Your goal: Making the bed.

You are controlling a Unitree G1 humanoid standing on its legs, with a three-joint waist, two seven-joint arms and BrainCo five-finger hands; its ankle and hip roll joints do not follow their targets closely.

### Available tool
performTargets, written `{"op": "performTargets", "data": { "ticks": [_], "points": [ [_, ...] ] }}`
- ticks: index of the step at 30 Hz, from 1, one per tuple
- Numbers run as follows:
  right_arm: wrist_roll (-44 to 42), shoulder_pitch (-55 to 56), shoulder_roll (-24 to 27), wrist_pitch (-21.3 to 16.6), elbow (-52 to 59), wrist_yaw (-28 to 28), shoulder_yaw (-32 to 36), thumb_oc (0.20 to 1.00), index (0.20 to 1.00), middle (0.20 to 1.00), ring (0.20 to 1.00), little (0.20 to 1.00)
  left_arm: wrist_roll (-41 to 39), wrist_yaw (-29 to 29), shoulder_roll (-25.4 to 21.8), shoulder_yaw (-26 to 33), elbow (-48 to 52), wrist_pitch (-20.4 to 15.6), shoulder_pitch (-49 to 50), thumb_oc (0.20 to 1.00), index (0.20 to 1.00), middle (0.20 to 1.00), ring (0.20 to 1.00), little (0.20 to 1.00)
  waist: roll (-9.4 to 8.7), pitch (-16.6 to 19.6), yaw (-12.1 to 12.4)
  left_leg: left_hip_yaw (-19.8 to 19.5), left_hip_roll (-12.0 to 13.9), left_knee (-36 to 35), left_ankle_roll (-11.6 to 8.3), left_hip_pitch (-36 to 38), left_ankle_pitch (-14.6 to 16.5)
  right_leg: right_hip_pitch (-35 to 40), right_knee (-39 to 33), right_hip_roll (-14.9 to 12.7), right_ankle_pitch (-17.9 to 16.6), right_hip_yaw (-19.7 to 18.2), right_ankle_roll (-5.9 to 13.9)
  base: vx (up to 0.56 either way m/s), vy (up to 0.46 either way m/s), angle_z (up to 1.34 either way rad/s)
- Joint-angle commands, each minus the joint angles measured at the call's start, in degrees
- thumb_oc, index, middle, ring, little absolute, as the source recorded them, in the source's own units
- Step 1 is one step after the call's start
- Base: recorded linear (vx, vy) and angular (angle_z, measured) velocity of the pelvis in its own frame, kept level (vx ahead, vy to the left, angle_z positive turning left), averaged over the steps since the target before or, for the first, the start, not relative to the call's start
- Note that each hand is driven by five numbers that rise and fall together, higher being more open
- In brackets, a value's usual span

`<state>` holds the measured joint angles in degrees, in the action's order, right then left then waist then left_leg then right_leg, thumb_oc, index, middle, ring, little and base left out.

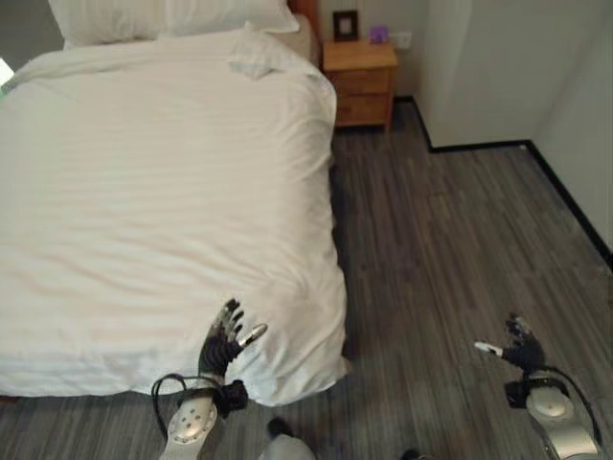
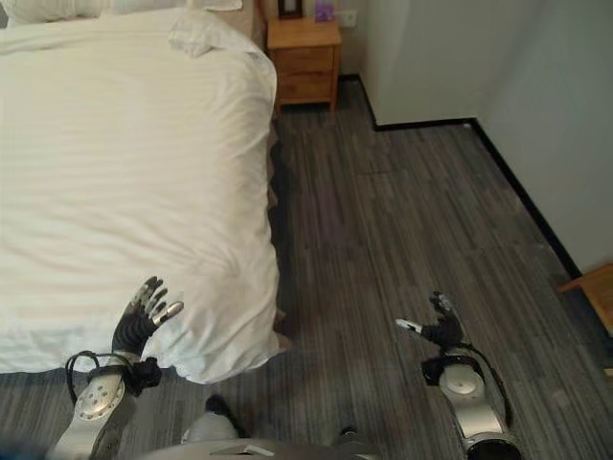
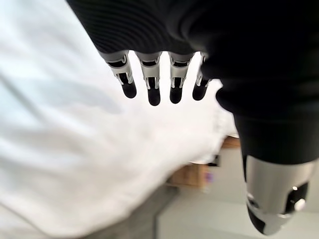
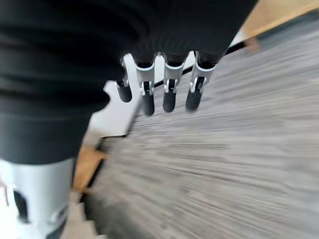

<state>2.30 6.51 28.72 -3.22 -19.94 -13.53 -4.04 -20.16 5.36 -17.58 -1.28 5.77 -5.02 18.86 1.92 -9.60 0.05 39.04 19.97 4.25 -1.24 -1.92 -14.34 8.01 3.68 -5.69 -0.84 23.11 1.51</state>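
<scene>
Bed [image 1: 144, 192] under a smooth white duvet [image 1: 163, 240], both hands empty.

The duvet covers the bed, its corner draping over the bed's foot. Pillows [image 1: 172, 17] lie at the bed's head, a wooden nightstand [image 1: 360, 79] beside them. Left hand [image 1: 223, 342], fingers straight and spread, is over the bed's foot corner; right hand [image 1: 517, 350], fingers loosely apart, is over the floor [image 1: 450, 240], well apart from the bed.

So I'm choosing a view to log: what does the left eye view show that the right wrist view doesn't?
Left eye view alone: pillows and the left hand open over the duvet's near corner. Right wrist view alone: a wooden piece low by the wall. Both: the nightstand by the bed, and the right hand, open over the grey floor.
</scene>
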Motion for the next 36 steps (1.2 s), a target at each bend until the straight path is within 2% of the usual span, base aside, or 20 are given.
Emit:
{"op": "performTargets", "data": {
  "ticks": [1, 3, 4, 6, 7, 8, 11, 13, 16, 18, 19, 21, 24, 27, 28, 29, 30, 32, 34, 36],
  "points": [
    [4.68, -4.78, -1.58, -2.59, 0.95, -1.13, -0.09, 1.000, 1.000, 1.000, 1.000, 1.000, -3.60, -0.02, -4.10, 2.12, 6.18, -5.29, -3.64, 1.000, 1.000, 1.000, 1.000, 1.000, -2.37, -3.60, 0.85, -1.98, 0.73, -5.80, -8.66, -1.19, -1.29, 3.10, -8.11, 1.60, 8.86, -2.86, 3.40, -0.20, -0.157, 0.10],
    [7.26, -5.40, -1.06, -3.24, 3.55, -0.51, -2.89, 1.000, 1.000, 1.000, 1.000, 1.000, -5.08, 0.52, -4.69, 2.36, 9.64, -7.22, -5.93, 1.000, 1.000, 1.000, 1.000, 1.000, -2.68, -4.44, 2.42, -12.34, -2.14, -0.52, -7.96, -1.36, 2.35, 2.34, -7.23, 1.03, 8.60, -4.80, 2.90, -0.23, -0.161, -1.08],
    [9.45, -6.31, -0.36, -3.95, 5.11, 0.75, -4.84, 1.000, 1.000, 1.000, 1.000, 1.000, -4.85, 0.59, -4.59, 1.82, 10.70, -8.32, -7.21, 1.000, 1.000, 1.000, 1.000, 1.000, -3.41, -4.02, 4.00, -20.43, -7.03, 3.38, -5.03, -0.82, 7.61, 1.22, -6.94, 0.29, 6.73, -7.14, 2.54, -0.19, -0.135, -1.67],
    [9.46, -6.29, -0.37, -3.93, 5.14, 0.76, -4.82, 1.000, 1.000, 1.000, 1.000, 1.000, -4.85, 0.59, -4.60, 1.80, 10.67, -8.34, -7.23, 1.000, 1.000, 1.000, 1.000, 1.000, -3.41, -4.09, 3.98, -20.47, -7.02, 3.77, -4.97, -0.92, 7.92, 1.30, -6.93, 0.24, 6.78, -7.12, 2.61, -0.07, -0.090, -1.43],
    [11.89, -7.02, 0.38, -4.15, 5.80, 1.28, -6.55, 1.000, 1.000, 1.000, 1.000, 1.000, -5.31, 0.25, -4.34, 0.43, 10.60, -8.53, -8.01, 1.000, 1.000, 1.000, 1.000, 1.000, -3.54, -3.26, 4.42, -24.68, -10.19, 6.98, -3.76, 0.55, 11.57, 0.93, -6.93, 0.17, 6.00, -8.96, 2.37, -0.01, -0.126, -1.36],
    [12.58, -7.40, 0.72, -3.93, 6.17, 1.46, -7.16, 1.000, 1.000, 1.000, 1.000, 1.000, -5.86, 0.12, -4.21, -0.47, 10.01, -8.40, -8.04, 1.000, 1.000, 1.000, 1.000, 1.000, -3.51, -3.10, 4.48, -26.40, -11.05, 9.73, -3.22, 0.89, 12.77, 0.84, -6.80, 0.27, 5.75, -10.02, 2.04, 0.02, -0.147, -0.76],
    [13.05, -8.21, 1.42, -3.53, 7.41, 1.67, -7.87, 1.000, 1.000, 1.000, 1.000, 1.000, -7.57, -0.61, -3.47, -3.64, 7.46, -7.04, -7.70, 1.000, 1.000, 1.000, 1.000, 1.000, -2.91, -2.76, 4.43, -32.63, -14.28, 15.38, -1.84, 0.69, 14.39, 1.20, -7.13, 1.58, 5.94, -12.74, 1.42, 0.09, -0.110, -0.42],
    [12.62, -8.56, 1.54, -3.07, 8.42, 1.69, -7.84, 1.000, 1.000, 1.000, 1.000, 1.000, -8.17, -1.35, -3.25, -5.79, 6.52, -5.89, -7.71, 1.000, 1.000, 1.000, 1.000, 1.000, -3.17, -3.49, 4.56, -36.67, -18.55, 19.94, -1.03, -3.72, 14.91, 1.31, -7.08, 2.14, 6.22, -14.76, 0.53, 0.09, -0.105, -0.40],
    [12.33, -8.66, 1.01, -2.56, 9.09, 1.41, -8.36, 1.000, 1.000, 1.000, 1.000, 1.000, -10.09, -1.58, -2.01, -8.27, 4.02, -4.67, -7.77, 1.000, 1.000, 1.000, 1.000, 1.000, -3.21, -4.20, 5.41, -34.15, -22.02, 20.81, 0.02, -10.51, 16.88, 2.41, -7.91, 2.66, 6.78, -16.15, 0.61, 0.15, -0.035, -0.30],
    [12.84, -8.50, 1.17, -1.92, 9.95, 1.37, -8.96, 1.000, 1.000, 1.000, 1.000, 1.000, -11.11, -2.00, -1.87, -9.63, 3.19, -3.89, -7.19, 1.000, 1.000, 1.000, 1.000, 1.000, -2.84, -3.57, 6.10, -29.66, -21.29, 14.53, 0.68, -11.45, 16.26, 3.44, -8.55, 4.03, 8.28, -16.95, 0.83, 0.31, 0.019, -0.29],
    [13.29, -8.92, 1.72, -1.47, 10.00, 1.18, -9.73, 1.000, 1.000, 1.000, 1.000, 1.000, -11.94, -1.31, -1.58, -10.74, 1.98, -3.37, -7.41, 1.000, 1.000, 1.000, 1.000, 1.000, -2.62, -3.41, 7.11, -28.34, -20.89, 8.71, 0.32, -11.90, 14.08, 4.32, -8.68, 4.96, 9.16, -18.43, 0.85, 0.37, 0.041, -0.24],
    [13.59, -9.43, 1.87, -1.34, 10.19, 1.03, -10.04, 1.000, 1.000, 1.000, 1.000, 1.000, -11.77, -0.93, -1.67, -11.08, 1.82, -3.03, -7.63, 1.000, 1.000, 1.000, 1.000, 1.000, -2.15, -3.32, 7.93, -29.81, -20.27, -0.46, -0.94, -12.08, 10.36, 5.66, -8.68, 5.74, 10.44, -19.22, 1.10, 0.42, 0.042, -0.49],
    [14.08, -8.99, 2.07, -0.78, 10.70, 0.74, -9.73, 1.000, 1.000, 1.000, 1.000, 1.000, -11.11, -0.15, -1.34, -11.05, 1.37, -2.81, -7.49, 1.000, 1.000, 1.000, 1.000, 1.000, -2.41, -3.48, 7.39, -24.93, -17.24, -5.76, -1.84, -13.80, 8.60, 8.63, -8.68, 4.79, 12.58, -18.27, 1.99, 0.46, 0.065, -0.28],
    [16.19, -7.26, 1.60, -0.64, 12.95, 1.42, -9.42, 1.000, 1.000, 1.000, 1.000, 1.000, -7.18, 1.08, -1.76, -9.71, 0.95, -2.36, -6.17, 1.000, 1.000, 1.000, 1.000, 1.000, -2.96, -0.92, 6.66, -20.36, -16.11, -9.21, -0.31, -10.15, 5.91, 10.42, -6.09, 3.59, 14.28, -17.87, 3.56, 0.73, 0.144, 0.49],
    [16.90, -6.68, 0.47, -0.77, 12.37, 1.70, -9.80, 1.000, 1.000, 1.000, 1.000, 1.000, -4.65, 1.19, -2.71, -9.90, -0.05, -1.86, -6.47, 1.000, 1.000, 1.000, 1.000, 1.000, -4.63, -0.22, 6.89, -19.95, -17.32, -9.13, 1.04, -8.02, 6.93, 8.23, 2.70, 1.09, 10.61, -16.55, 6.54, 0.59, 0.092, -0.01],
    [16.91, -6.69, 0.42, -0.78, 12.35, 1.69, -9.81, 1.000, 1.000, 1.000, 1.000, 1.000, -4.64, 1.20, -2.74, -9.89, -0.07, -1.87, -6.49, 1.000, 1.000, 1.000, 1.000, 1.000, -4.75, -0.16, 6.95, -19.86, -17.41, -9.13, 1.08, -8.07, 6.97, 8.04, 2.96, 0.96, 10.78, -16.62, 6.60, 0.59, 0.103, -0.09],
    [17.18, -6.83, -0.01, -0.71, 12.04, 1.64, -10.07, 1.000, 1.000, 1.000, 1.000, 1.000, -4.04, 1.77, -3.17, -10.08, -0.36, -1.75, -6.91, 1.000, 1.000, 1.000, 1.000, 1.000, -5.25, -0.71, 6.78, -19.29, -17.90, -8.86, 1.85, -6.77, 7.87, 5.76, 9.22, -0.47, 6.55, -15.88, 9.27, 0.29, 0.073, -0.19],
    [18.07, -7.14, 0.12, -0.22, 12.26, 1.53, -10.03, 1.000, 1.000, 1.000, 1.000, 1.000, -2.54, 2.11, -4.47, -9.98, -0.10, -1.45, -7.37, 1.000, 1.000, 1.000, 1.000, 1.000, -5.59, -1.56, 5.96, -19.17, -18.72, -8.92, 3.09, -3.96, 9.57, 0.37, 20.78, -2.54, -1.15, -16.04, 12.46, 0.41, 0.112, -0.36],
    [18.07, -7.30, -0.40, -0.08, 12.73, 1.14, -9.25, 1.000, 1.000, 1.000, 1.000, 1.000, -1.07, 2.73, -5.54, -9.36, -0.15, -1.31, -8.32, 1.000, 1.000, 1.000, 1.000, 1.000, -4.59, -2.15, 4.82, -19.53, -18.15, -9.25, 3.75, -0.51, 12.33, -4.64, 29.07, -5.54, -4.62, -13.47, 12.81, 0.45, 0.099, -0.16],
    [17.71, -6.76, -0.94, -0.04, 14.17, 1.02, -8.34, 1.000, 1.000, 1.000, 1.000, 1.000, -1.21, 2.72, -6.28, -8.95, -0.02, -1.17, -9.34, 1.000, 1.000, 1.000, 1.000, 1.000, -3.77, -2.44, 3.74, -20.44, -17.40, -9.25, 3.35, 1.54, 14.62, -8.14, 27.57, -10.03, -2.67, -8.65, 10.55, 0.57, -0.020, 0.08]
  ]
}}
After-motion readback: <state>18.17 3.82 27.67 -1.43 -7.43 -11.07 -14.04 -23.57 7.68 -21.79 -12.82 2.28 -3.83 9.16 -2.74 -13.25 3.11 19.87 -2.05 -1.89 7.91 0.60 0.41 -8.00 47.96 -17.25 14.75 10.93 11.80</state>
